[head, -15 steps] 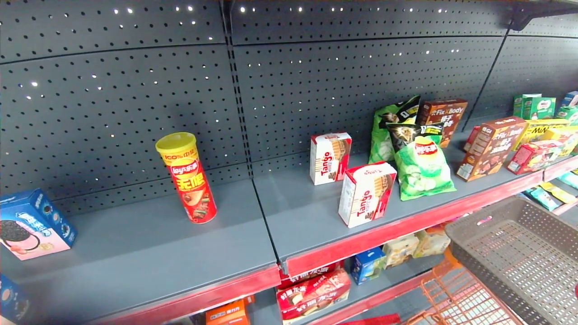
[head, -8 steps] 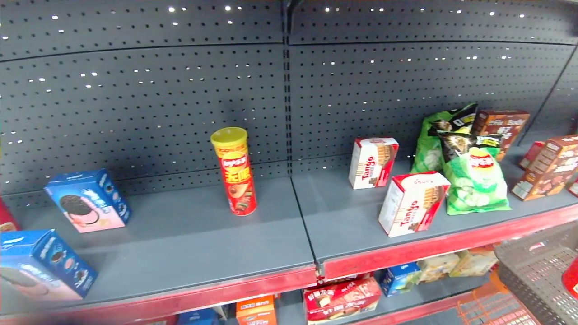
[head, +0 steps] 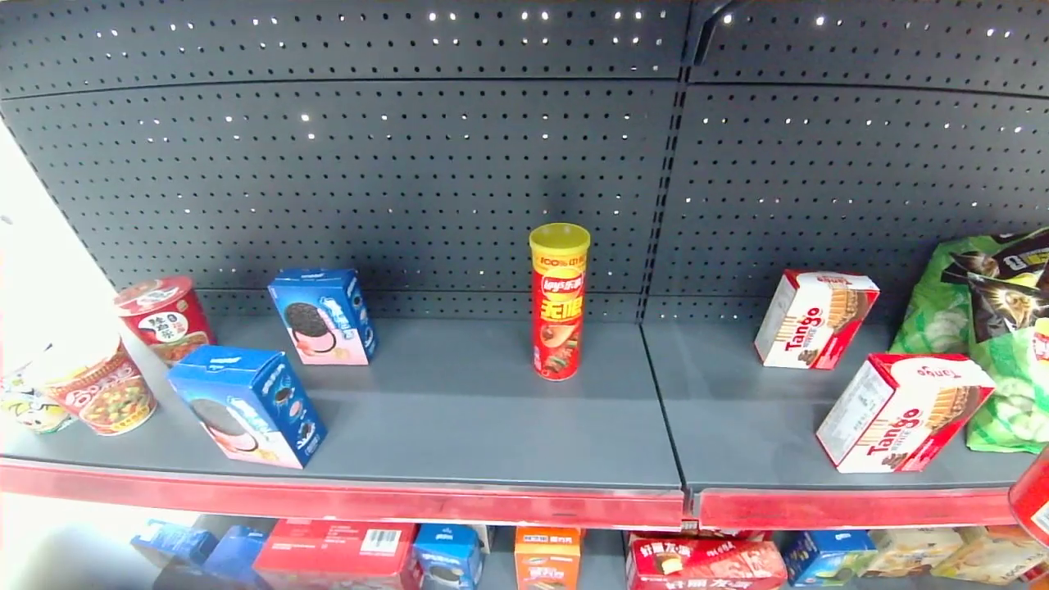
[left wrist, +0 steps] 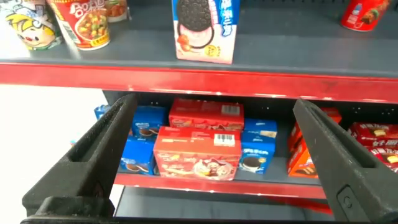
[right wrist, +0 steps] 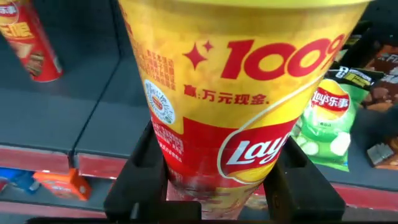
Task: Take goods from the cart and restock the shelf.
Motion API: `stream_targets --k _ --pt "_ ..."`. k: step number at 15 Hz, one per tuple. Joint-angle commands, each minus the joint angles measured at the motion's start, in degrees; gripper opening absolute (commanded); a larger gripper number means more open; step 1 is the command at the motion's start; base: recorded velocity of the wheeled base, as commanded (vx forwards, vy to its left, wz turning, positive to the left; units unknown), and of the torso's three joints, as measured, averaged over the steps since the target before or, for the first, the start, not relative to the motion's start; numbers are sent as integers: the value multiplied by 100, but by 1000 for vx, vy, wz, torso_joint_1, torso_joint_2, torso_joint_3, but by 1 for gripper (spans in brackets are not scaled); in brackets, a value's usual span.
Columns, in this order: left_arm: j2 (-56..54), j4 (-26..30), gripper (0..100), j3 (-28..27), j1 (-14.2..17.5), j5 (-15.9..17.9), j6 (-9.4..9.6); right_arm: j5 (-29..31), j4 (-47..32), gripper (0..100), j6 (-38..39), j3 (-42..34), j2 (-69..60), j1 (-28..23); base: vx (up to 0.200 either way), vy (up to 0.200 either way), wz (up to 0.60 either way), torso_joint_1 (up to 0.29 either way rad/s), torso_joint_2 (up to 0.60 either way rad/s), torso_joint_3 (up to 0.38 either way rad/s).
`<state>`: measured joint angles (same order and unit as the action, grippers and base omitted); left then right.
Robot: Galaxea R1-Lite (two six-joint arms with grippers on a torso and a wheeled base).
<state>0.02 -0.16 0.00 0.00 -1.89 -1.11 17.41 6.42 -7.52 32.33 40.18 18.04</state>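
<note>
A grey shelf board (head: 459, 426) with a red front lip carries an upright red chip can with a yellow lid (head: 559, 303), which also appears in the right wrist view (right wrist: 28, 40). My right gripper (right wrist: 221, 186) is shut on a second chip can (right wrist: 242, 93), red and yellow, held upright in front of the shelf. Its red edge shows at the lower right of the head view (head: 1034, 501). My left gripper (left wrist: 211, 162) is open with nothing between its fingers, level with the lower shelf and facing a red box (left wrist: 199, 149) there.
Two blue cookie boxes (head: 246, 406) (head: 324, 315) and cup noodles (head: 98, 389) stand on the left of the shelf. Two wafer boxes (head: 815, 319) (head: 901, 414) and green chip bags (head: 983, 328) are on the right. Bare board lies around the standing can.
The head camera has swung left, so the whole shelf picture slid right and the grey cart basket left the frame. The held can's edge came into view at the lower right.
</note>
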Motion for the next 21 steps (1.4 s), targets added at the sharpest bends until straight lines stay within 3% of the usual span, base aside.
stream_targets --k 1,4,6,11,13,15,21 --pt "-2 -2 100 0 0 -4 -3 -18 -1 0 -4 19 69 15 0 0 0 0 0 0" --pt "-2 -2 100 0 0 -4 -3 -888 -185 0 295 423 245 578 0 0 0 0 0 0" --pt "-2 -2 100 0 0 -4 -3 -888 -555 0 418 731 456 833 0 0 0 0 0 0" --pt "-2 -2 100 0 0 -4 -3 -633 -625 0 453 854 526 920 0 0 0 0 0 0" --pt "-2 -2 100 0 0 -4 -3 -923 -344 0 445 731 746 947 0 0 0 0 0 0" --pt "-2 -2 100 0 0 -4 -3 -1477 544 0 251 432 1203 1166 0 0 0 0 0 0" --pt "-2 -2 100 0 0 -4 -3 -1776 1089 0 278 617 1721 973 0 0 0 0 0 0"
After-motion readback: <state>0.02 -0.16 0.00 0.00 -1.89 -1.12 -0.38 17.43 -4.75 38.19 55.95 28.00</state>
